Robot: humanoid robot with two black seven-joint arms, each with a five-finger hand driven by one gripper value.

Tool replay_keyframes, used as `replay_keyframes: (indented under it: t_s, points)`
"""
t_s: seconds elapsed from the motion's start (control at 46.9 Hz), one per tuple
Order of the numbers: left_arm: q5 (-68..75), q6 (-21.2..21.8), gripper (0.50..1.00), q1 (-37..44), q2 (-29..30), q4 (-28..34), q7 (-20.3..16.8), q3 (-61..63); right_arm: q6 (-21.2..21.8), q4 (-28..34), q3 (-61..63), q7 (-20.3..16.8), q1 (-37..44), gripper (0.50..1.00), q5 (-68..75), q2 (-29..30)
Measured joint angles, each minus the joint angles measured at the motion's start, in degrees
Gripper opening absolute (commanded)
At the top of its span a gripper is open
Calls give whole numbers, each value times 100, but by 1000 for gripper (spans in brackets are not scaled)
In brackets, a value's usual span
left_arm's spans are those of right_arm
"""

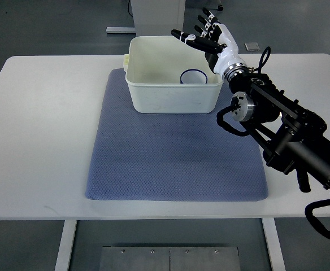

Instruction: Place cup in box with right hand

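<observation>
I am watching from the remote console as the right hand is hanging over the far right corner of the box, its fingers spread and holding nothing. The cup is sitting inside the box, upright as far as I can tell, tucked against the near wall, right of the middle, with only its dark-rimmed mouth showing. The box is resting at the far end of the blue mat on the white table; the left hand is not showing anywhere in the shot. I am judging the placement as done, so the risk now is lying in the retreat. The wrist and forearm are crossing just beside the box's right rim, and a careless pull toward the near right could be catching that rim and dragging or tipping the light box, rolling the cup. A finger dipping low could also be hooking the wall. I am favouring a lift straight up before any sideways travel.
</observation>
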Motion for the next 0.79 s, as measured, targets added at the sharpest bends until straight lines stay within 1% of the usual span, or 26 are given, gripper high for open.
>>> replay_keyframes:
  t_s: [0.128,0.363,0.619,0.79]
  points:
    - [0,0,1000,-1,0,-1,-1,0,136,2,268,-3,-3,1000,53,-231]
    - [-2,-2,1000,0,0,0,-1,0,386,-19,445,-25,-64,1000,189,-861]
    - [-1,-2,1000,2,0,1,1,-1,739,-26,447,-43,-391,1000,198,-1434]
    - [0,1,1000,-2,0,-1,1,-1,1112,-47,543,-52,-580,1000,211,-1846]
